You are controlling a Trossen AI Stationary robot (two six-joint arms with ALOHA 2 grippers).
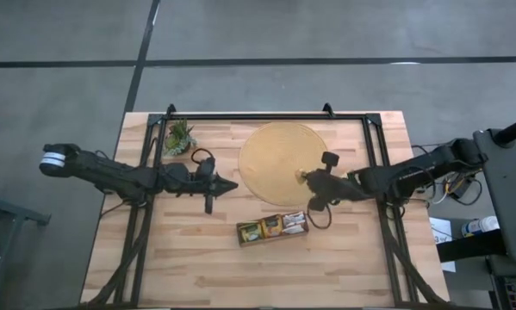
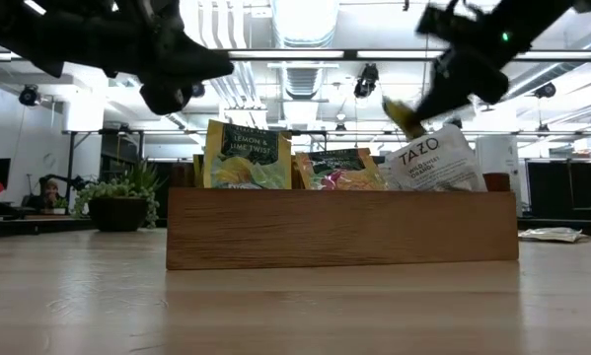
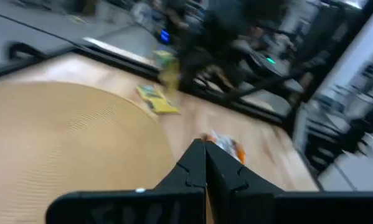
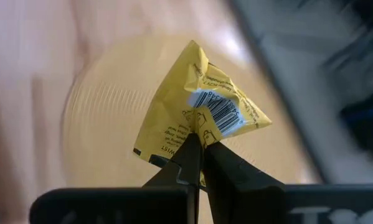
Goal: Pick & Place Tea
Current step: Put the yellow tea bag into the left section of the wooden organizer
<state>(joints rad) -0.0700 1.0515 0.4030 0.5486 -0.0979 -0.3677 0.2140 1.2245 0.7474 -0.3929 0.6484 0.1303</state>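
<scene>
My right gripper is shut on a yellow tea sachet above the right rim of the round tan mat. The low view shows that sachet in the air below the gripper. More tea sachets stand upright in the brown wooden tray near the mat's front. My left gripper hovers shut and holding nothing at the mat's left edge, pointing toward the table's right. In the left wrist view another yellow sachet shows at the mat's far rim. My right gripper pinches the yellow sachet between its two fingertips at one crumpled edge, beside the barcode. The fingers slant down from the table's right side. The sachet is bent into a peak, sticks out past the fingertips and is lifted clear of the mat.
A small green plant stands at the back left. A black frame runs along the far edge and down both sides of the table. A white Tazo sachet leans at the tray's end. Bare wood lies in front of the tray.
</scene>
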